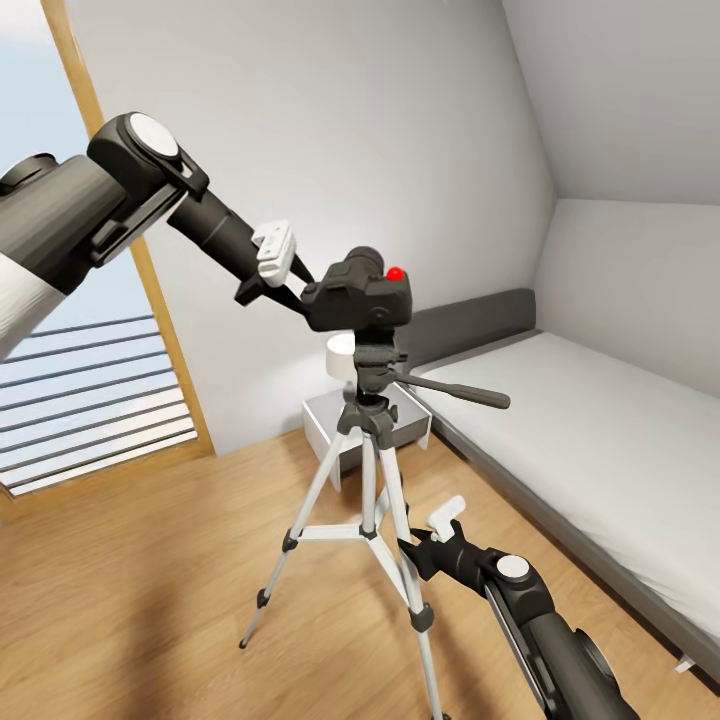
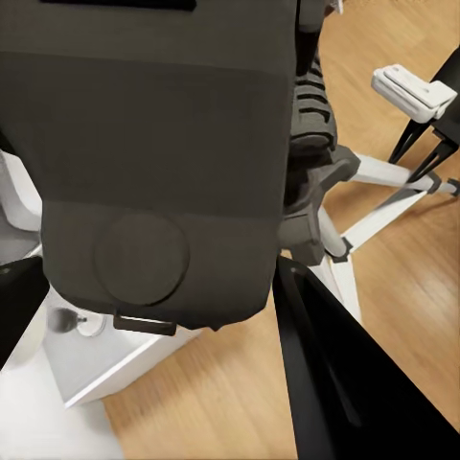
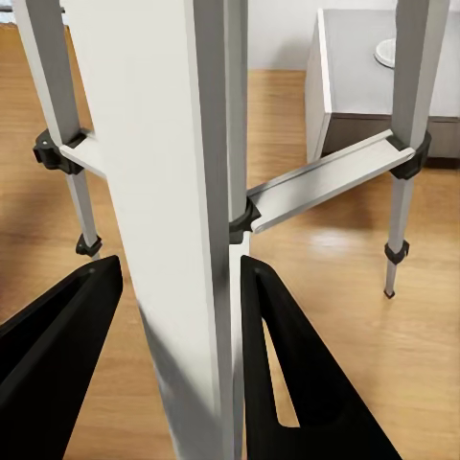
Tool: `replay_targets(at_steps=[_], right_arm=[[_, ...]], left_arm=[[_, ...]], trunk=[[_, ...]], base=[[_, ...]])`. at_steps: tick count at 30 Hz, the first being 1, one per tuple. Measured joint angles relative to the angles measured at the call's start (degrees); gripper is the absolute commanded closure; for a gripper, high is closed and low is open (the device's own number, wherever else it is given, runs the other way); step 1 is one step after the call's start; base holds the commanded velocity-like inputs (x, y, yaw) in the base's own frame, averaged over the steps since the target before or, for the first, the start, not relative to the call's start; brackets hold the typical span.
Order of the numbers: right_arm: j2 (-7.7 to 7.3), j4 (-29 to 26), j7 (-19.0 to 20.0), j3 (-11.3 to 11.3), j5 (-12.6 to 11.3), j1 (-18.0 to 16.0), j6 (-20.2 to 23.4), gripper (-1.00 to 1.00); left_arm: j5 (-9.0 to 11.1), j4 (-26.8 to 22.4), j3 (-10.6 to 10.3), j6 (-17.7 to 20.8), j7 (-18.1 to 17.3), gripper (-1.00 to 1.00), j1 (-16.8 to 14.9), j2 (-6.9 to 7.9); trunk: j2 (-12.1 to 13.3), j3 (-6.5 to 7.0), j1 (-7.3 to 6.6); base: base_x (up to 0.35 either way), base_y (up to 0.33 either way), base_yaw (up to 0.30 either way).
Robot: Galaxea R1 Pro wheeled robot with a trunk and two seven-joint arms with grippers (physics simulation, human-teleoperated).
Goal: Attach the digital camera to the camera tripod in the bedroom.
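The black digital camera (image 1: 360, 295), red button on top, sits on the black head (image 1: 372, 372) of the camera tripod, and whether it is locked on cannot be told. My left gripper (image 1: 318, 296) reaches in from the upper left and is shut on the camera's side. In the left wrist view the camera body (image 2: 163, 163) lies between the black fingers (image 2: 355, 383). Lower down, my right gripper (image 1: 420, 545) is shut on one silver tripod leg (image 1: 398, 520). That leg (image 3: 182, 240) runs between its two black fingers (image 3: 297, 383). The pan handle (image 1: 460, 390) points right.
A white nightstand (image 1: 325, 425) with a white round object (image 1: 341, 352) stands behind the tripod against the wall. The grey bed with its white mattress (image 1: 600, 440) fills the right side. A wood-framed window (image 1: 90, 400) is at the left, over light wood floor (image 1: 150, 570).
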Motion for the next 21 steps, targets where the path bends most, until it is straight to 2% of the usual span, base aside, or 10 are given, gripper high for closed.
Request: replay_targets(at_steps=[6,12,21], right_arm=[[0.0,0.0,-0.02,0.0,0.0,0.0,0.01,1.0],[0.02,0.0,-0.06,0.01,-0.01,0.0,0.04,1.0],[0.01,0.16,-0.09,0.0,-0.09,-0.02,-0.09,1.0]], left_arm=[[0.31,-0.33,0.58,-0.31,-0.04,1.0,-0.1,0.37],[1.95,-1.21,2.02,-0.48,-0.1,1.0,-0.13,0.67],[2.87,-2.29,2.56,-0.53,-0.18,1.0,-0.1,1.15]], trunk=[[0.0,0.0,0.0],[0.0,0.0,0.0],[-0.01,0.01,0.0]], base=[[0.0,0.0,0.0],[0.0,0.0,0.0],[0.0,0.0,0.0]])
